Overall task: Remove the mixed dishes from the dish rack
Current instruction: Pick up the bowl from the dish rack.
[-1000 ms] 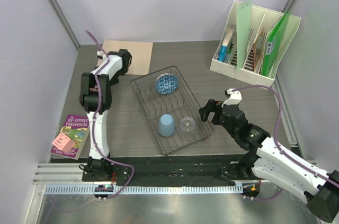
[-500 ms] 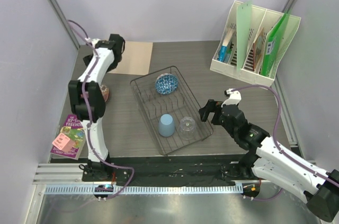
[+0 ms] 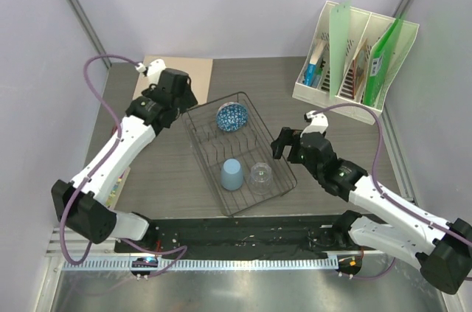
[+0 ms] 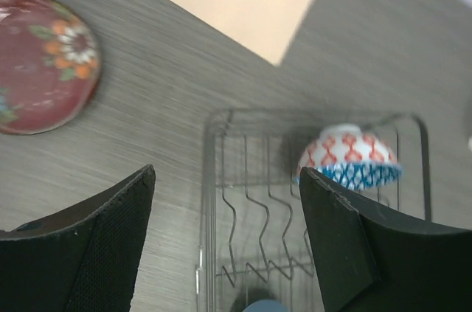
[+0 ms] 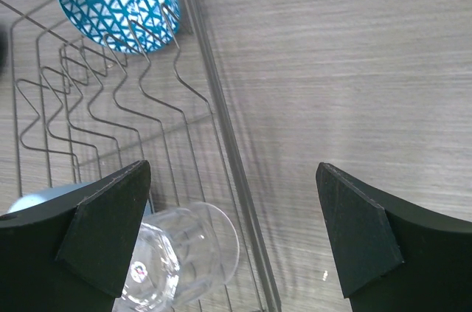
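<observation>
Your left claw [image 4: 225,179] and right claw [image 5: 232,172] stand released, empty. The rectangular dark wire dish rack [image 3: 243,148] holds the blue-and-white patterned bowl [image 3: 231,116], light blue plastic cup [image 3: 231,174] and clear glass tumbler [image 3: 259,174]. The small dark red round plate [image 4: 40,61] lies on the tabletop [image 4: 147,105].

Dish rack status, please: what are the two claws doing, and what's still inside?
Left gripper and right gripper open, empty. Bowl, blue cup, tumbler in the dish rack; red plate out on table. No obstruction seen.

no readable text (everything too small)
</observation>
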Controlling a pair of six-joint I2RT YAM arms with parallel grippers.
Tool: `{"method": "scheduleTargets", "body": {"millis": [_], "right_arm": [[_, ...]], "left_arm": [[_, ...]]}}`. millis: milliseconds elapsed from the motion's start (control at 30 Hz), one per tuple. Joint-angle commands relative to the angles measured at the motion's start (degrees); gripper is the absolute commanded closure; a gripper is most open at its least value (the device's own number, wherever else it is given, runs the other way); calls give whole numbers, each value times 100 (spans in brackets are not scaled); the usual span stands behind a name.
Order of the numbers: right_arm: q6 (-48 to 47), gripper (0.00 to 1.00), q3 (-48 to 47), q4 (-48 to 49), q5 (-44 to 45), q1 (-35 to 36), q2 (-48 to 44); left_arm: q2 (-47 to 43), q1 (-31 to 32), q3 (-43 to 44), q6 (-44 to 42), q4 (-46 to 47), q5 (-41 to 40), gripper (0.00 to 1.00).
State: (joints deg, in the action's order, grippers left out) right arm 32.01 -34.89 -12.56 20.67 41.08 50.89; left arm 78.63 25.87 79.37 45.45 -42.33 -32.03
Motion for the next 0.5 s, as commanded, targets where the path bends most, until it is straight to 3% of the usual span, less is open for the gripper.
{"method": "scheduleTargets", "body": {"millis": [0,200,300,467], "right_arm": [[-107,0,-430,210,122,5,158],[-116,0,-571,280,78,5,281],[-142,0,-615,210,69,5,307],[-116,0,-431,201,148,-4,97]], "left_arm": [[380,225,-72,-870,1183,978,23],[943,533,-53,-1346,1419,1155,24],[1101,804,-255,-1985,2051,1287,35],[1128,1394,-1089,-3970,4370,523,40]]}}
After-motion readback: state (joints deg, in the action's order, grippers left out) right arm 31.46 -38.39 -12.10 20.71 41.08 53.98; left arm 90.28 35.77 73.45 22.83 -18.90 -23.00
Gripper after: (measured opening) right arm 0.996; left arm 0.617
